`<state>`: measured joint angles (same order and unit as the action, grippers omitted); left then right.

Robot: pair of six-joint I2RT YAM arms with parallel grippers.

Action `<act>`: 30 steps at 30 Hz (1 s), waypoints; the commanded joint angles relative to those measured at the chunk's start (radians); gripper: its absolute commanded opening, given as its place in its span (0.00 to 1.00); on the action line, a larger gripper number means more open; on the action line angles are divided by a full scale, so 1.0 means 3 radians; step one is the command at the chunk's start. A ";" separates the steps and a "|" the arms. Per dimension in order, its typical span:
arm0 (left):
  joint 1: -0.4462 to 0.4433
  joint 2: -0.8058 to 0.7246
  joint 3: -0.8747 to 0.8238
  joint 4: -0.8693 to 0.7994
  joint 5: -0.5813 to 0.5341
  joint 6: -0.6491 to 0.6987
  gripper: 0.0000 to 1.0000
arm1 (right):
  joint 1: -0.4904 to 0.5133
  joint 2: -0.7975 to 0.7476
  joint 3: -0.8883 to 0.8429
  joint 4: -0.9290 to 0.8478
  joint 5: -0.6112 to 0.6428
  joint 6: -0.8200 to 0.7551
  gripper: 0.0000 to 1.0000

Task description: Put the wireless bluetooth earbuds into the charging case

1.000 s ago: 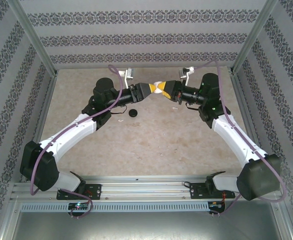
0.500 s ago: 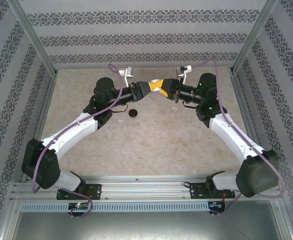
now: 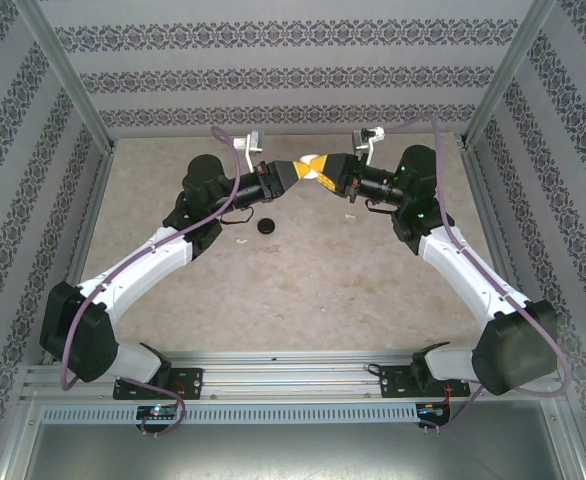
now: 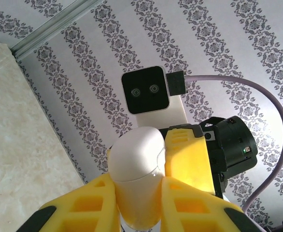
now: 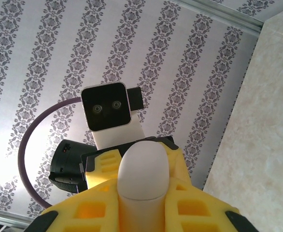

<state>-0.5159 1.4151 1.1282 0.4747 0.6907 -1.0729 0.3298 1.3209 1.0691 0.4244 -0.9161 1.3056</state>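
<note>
**Position.** The charging case (image 3: 314,167) is held off the bench (image 3: 303,300) in the upper centre of the overhead view, where the two arms meet tip to tip.

**Jaws.**
- **Left wrist view:** the case (image 4: 134,169) stands at lower centre between the two yellow fingers (image 4: 83,210) of the left jaws. Both fingers touch its sides, so the left jaws are clamped on the case. One yellow finger of the right jaws (image 4: 186,154) lies against its upper right flank.
- **Right wrist view:** the case (image 5: 142,171) sits at lower centre, with the right jaws' yellow fingers (image 5: 194,208) pressed on both flanks. The right jaws are likewise clamped on it. The fingers of the left jaws (image 5: 103,162) close in just behind.

**Surroundings.**
- Each wrist view looks straight at the opposing wrist camera (image 4: 145,91) (image 5: 105,106), a white block with a dark face. A purple cable (image 4: 238,87) curves away from it.
- The patterned wall (image 4: 228,34) is behind.
- On the bench a small dark round item (image 3: 266,226) lies to the lower left of the meeting point, well apart from the case. It is too small to identify.

**Condition.** The case is glossy white and rounded, with its domed end toward the top of both wrist frames. A fine seam crosses it as a thin line at about fingertip level.
</note>
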 commanded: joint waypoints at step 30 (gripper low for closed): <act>-0.0206 -0.0135 0.0106 -0.0202 0.0269 0.0355 0.04 | 0.0063 -0.0382 0.0237 -0.1040 0.0101 -0.0745 0.14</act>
<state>-0.5564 1.3499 1.1191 0.3820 0.7525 -0.9516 0.3370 1.2304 1.1343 0.1383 -0.8810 1.1198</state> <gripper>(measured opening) 0.063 0.202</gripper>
